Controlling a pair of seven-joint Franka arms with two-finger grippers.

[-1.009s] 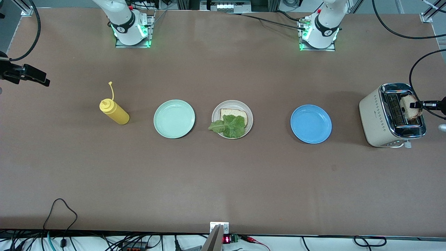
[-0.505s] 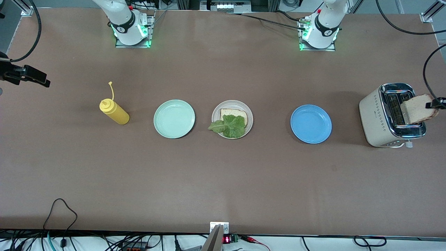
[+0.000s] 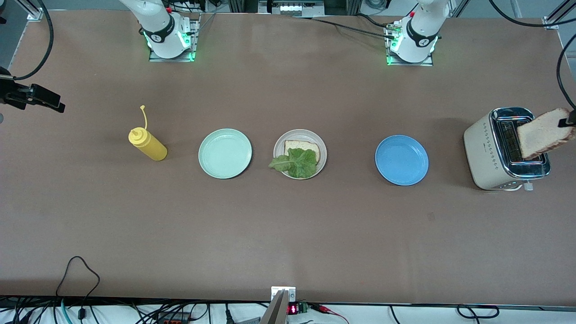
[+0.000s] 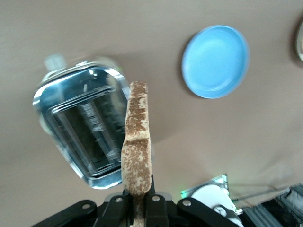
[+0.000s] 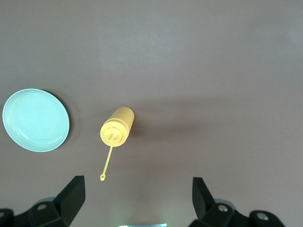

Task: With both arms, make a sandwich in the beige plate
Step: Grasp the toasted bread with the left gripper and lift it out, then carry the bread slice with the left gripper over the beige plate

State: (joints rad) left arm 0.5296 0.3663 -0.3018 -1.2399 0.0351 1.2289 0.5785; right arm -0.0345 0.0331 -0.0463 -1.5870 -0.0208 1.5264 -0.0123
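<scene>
The left gripper (image 4: 138,204) hangs over the toaster (image 3: 506,148), at the left arm's end of the table, its fingers pinched on one edge of a bread slice (image 3: 544,132). That edge grip leaves the broad faces free to be laid flat. In the left wrist view the slice stands on edge above the open slots, apparently clear of them. The beige plate (image 3: 280,138) sits mid-table between the mint plate (image 3: 225,153) and the blue plate (image 3: 401,160). It already carries the other bread slice (image 3: 301,146) and a lettuce leaf (image 3: 295,163), so the held slice is probably meant as the top layer. The right gripper (image 5: 137,198) waits, spread wide, above the yellow bottle (image 5: 117,126).
</scene>
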